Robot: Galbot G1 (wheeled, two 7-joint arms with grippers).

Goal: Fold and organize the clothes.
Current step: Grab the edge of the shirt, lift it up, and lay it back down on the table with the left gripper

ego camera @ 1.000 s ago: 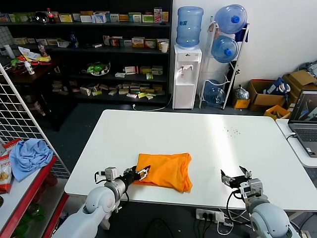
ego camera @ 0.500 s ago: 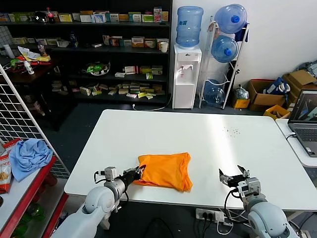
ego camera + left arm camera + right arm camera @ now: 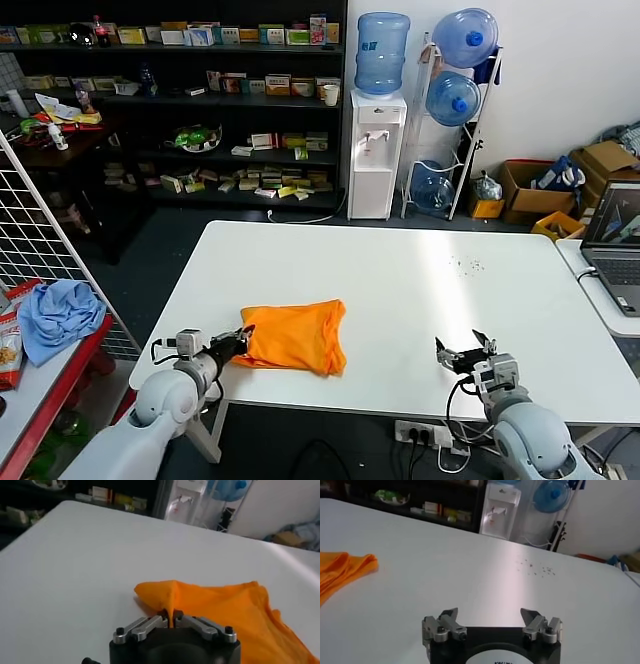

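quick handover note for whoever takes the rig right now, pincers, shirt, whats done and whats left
Left pincer: shut on the near-left edge of the orange T-shirt, low at the table's front left.
Right pincer: open, holding nothing, low over the table's front right.
T-shirt: folded into a compact bundle on the table, dragged left over the last second.
Left: release it, tidy the fold and placement if needed.

The head camera looks forward and down over the white table (image 3: 420, 290) from some way off. Each wrist camera sits low behind its own gripper, facing across the tabletop toward what seem blurred shelves (image 3: 60, 500); all three share the orange T-shirt (image 3: 293, 337).
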